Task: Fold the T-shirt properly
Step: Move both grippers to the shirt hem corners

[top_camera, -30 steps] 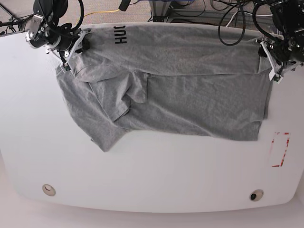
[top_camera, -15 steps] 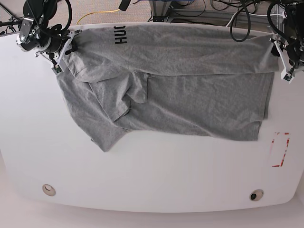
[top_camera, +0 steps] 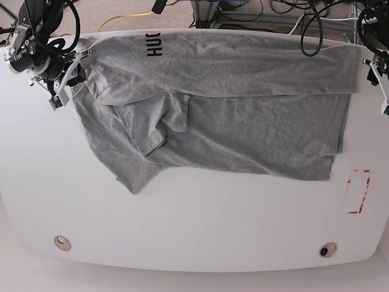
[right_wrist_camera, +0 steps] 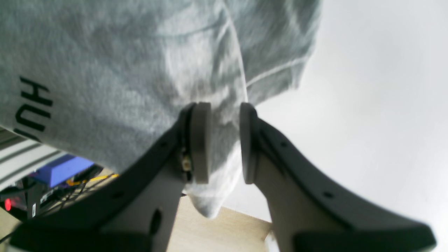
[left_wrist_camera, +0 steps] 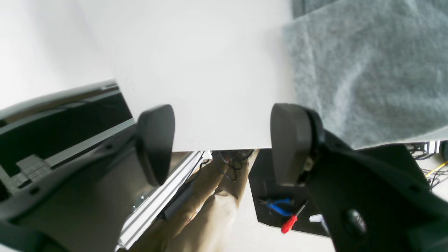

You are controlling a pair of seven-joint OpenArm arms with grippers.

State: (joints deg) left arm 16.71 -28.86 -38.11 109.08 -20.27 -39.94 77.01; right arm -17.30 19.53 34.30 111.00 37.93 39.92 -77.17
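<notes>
**Far fold laid down, both grippers clear**

Spread wide across the white table (top_camera: 194, 225): the grey T-shirt (top_camera: 243, 121), far edge doubled over toward the near side in a long band, black lettering (top_camera: 154, 45) upside down at the far left. Sleeve bunched and creased left of centre, lower layer poking out at the near left.

Right gripper (right_wrist_camera: 224, 147) at the far left corner, fingers nearly together with nothing between them and a tip of fabric hanging past the table edge; lifting away from that corner. Left gripper (left_wrist_camera: 222, 143) off the far right edge, fingers well apart over bare table, nothing held, cloth just beside it. Likely released to leave the fold flat.
</notes>
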